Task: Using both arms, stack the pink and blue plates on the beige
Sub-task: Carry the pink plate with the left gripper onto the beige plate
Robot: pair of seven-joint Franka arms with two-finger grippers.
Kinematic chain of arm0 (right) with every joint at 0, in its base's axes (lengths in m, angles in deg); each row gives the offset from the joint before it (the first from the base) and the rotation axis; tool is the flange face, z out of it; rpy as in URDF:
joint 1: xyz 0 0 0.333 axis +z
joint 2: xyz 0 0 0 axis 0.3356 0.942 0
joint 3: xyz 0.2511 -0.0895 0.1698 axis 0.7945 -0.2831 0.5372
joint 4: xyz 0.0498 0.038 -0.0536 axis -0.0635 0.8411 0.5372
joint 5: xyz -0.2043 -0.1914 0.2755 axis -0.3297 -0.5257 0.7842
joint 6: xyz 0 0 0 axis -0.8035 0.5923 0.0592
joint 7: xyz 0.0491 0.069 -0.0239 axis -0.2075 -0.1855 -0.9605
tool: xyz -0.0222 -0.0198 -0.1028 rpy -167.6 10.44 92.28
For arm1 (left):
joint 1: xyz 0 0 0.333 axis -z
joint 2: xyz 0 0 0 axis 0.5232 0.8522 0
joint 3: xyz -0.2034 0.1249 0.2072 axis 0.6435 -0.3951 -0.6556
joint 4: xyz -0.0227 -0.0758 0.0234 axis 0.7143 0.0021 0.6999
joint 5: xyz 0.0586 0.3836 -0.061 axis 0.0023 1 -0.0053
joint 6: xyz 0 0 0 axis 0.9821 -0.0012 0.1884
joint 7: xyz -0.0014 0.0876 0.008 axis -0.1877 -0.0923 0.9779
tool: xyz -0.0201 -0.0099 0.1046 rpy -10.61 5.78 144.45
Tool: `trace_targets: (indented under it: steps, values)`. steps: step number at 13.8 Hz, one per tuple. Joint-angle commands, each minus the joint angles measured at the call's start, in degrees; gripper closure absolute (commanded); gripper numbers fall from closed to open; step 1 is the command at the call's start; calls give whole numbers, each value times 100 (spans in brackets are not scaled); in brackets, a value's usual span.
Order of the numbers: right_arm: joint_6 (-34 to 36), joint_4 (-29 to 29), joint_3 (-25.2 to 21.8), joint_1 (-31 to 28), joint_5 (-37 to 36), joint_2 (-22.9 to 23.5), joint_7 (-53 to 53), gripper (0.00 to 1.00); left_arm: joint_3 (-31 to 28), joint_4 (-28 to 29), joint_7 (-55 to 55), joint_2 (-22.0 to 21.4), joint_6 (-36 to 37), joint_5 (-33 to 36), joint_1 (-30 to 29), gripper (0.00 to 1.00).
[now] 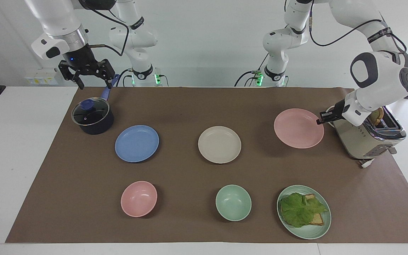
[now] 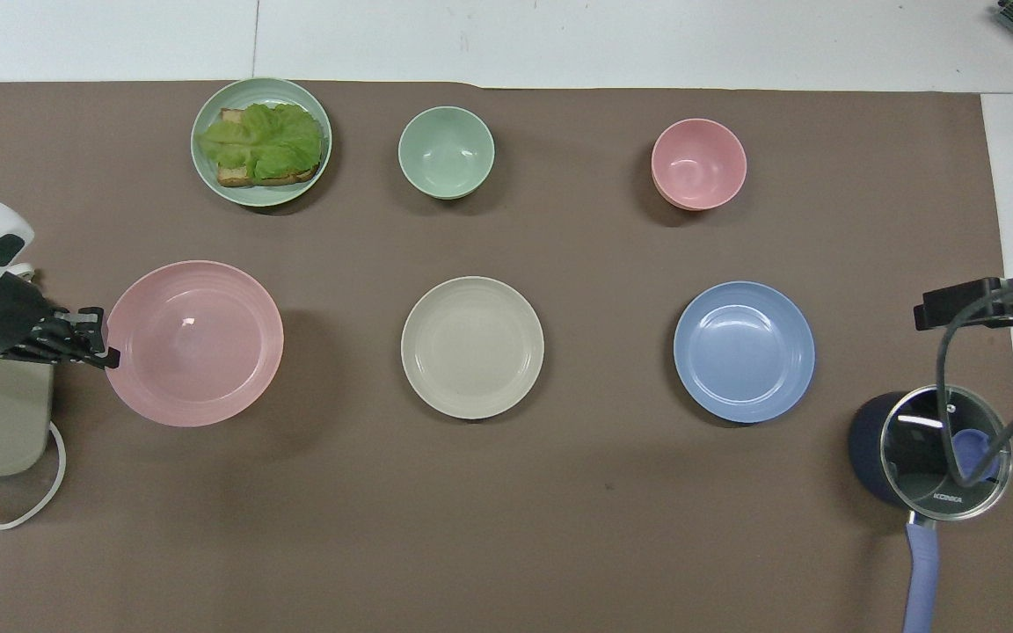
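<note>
Carrying the pink plate by its rim, my left gripper is pinched tight on it above the brown mat. The beige plate lies sideways toward the right arm's end (open mat between). Right gripper waits, spread, over the pot.

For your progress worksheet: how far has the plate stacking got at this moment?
Done: nothing is stacked; the beige plate lies bare. In hand: the left gripper is shut on the rim of the pink plate, lifted off the mat. Left: set it on the beige one, then add the blue plate, untouched; the right gripper waits open above the saucepan.
</note>
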Motion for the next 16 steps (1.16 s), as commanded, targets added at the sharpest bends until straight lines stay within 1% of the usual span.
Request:
trace_targets:
  steps: [1, 4, 7, 13, 16]
  values:
    - [9, 132, 47, -75, -18, -123, -114, 0, 39, 47, -228, -109, 112, -208, 20, 100]
    - [18, 132, 47, -75, -18, -123, -114, 0, 74, 65, -256, -109, 59, -243, 283, 100]
    - [9, 132, 47, -75, -18, -123, -114, 0, 92, 82, -421, -109, -64, -681, 582, 100]
    - [18, 132, 47, -75, -18, -123, -114, 0, 92, 328, -1818, -118, -924, -919, 1926, 100]
    - [9, 132, 47, -75, -18, -123, -114, 0, 92, 626, -2048, -74, -1530, -1069, 2410, 100]
